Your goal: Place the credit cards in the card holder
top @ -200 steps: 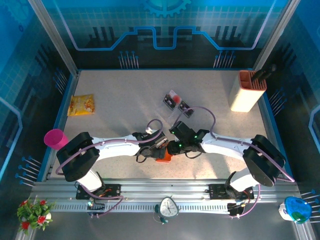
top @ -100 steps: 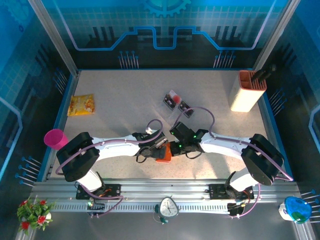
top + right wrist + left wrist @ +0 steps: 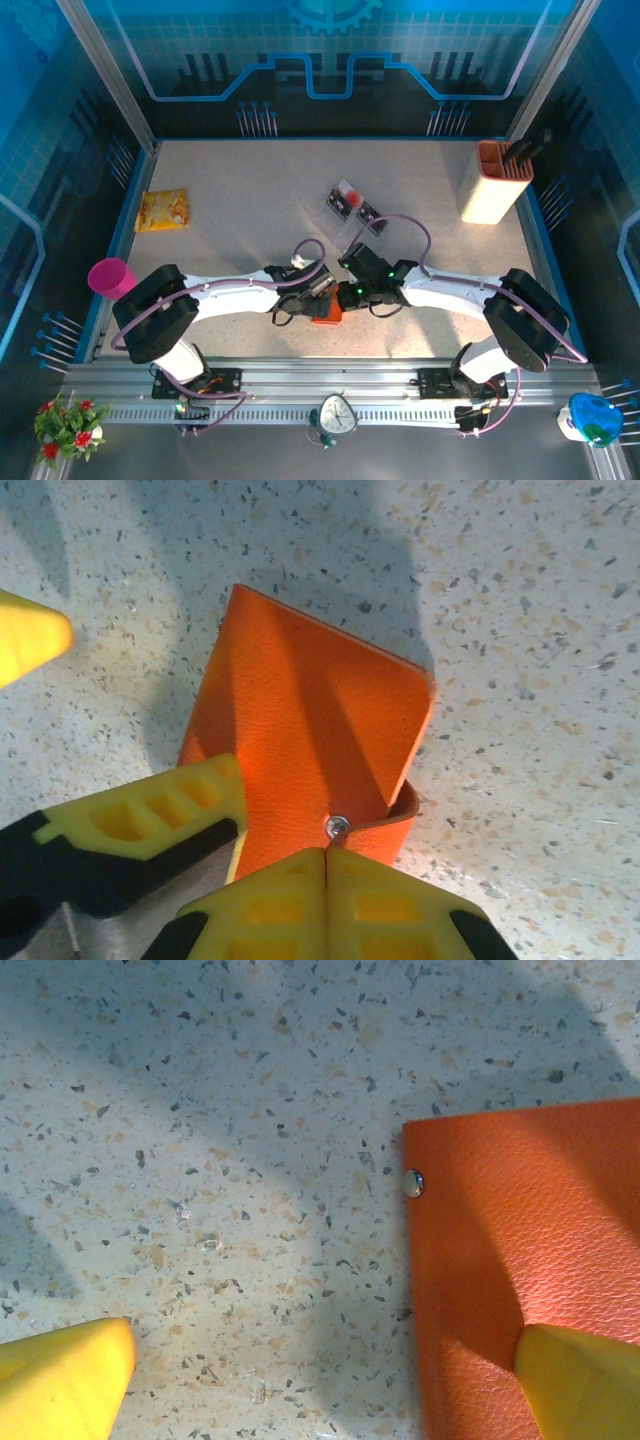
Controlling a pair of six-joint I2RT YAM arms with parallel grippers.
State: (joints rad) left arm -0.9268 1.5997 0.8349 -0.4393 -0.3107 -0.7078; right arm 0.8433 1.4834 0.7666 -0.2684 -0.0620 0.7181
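Now opening step: right gripper (image 3: 327, 865) pinched on card holder (image 3: 310, 710) tab, left gripper (image 3: 320, 1370) spread (one finger over cover); next, peel flap up.

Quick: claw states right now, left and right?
Left claw: open, gripping nothing, straddling the card holder edge.
Right claw: closed at the card holder's flap edge; whether it pinches the flap cannot be told.

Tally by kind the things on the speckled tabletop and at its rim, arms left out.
Orange card holder: 1
Cluster of credit cards: 1 (single cards too small to count)
Yellow packet: 1
Cream-and-orange container: 1
Pink cup at the left rim: 1
Total: 5
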